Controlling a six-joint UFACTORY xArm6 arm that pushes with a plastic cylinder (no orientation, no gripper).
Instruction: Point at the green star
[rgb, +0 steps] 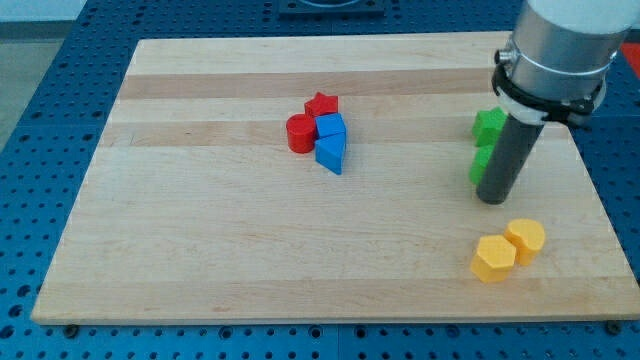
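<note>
The small green plastic star (489, 124) looks light and slippery; the tool, a jawless rod, rests its tip (492, 198) just near of it.

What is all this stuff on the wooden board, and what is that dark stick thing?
red star: 1, red, top of the middle cluster
red cylinder: 1, red, left of that cluster
blue blocks: 2, blue, one at the cluster's right, the other just below it; exact shapes hard to tell
green blocks: 2, green, at the view's right, the lower one partly hidden by the rod; which is the star I cannot tell
yellow blocks: 2, yellow, lower right, touching; the left one looks hexagonal
board: 1, pale wood, on a blue surface
my tip: 1, dark rod end, just below-right of the lower green block
</note>
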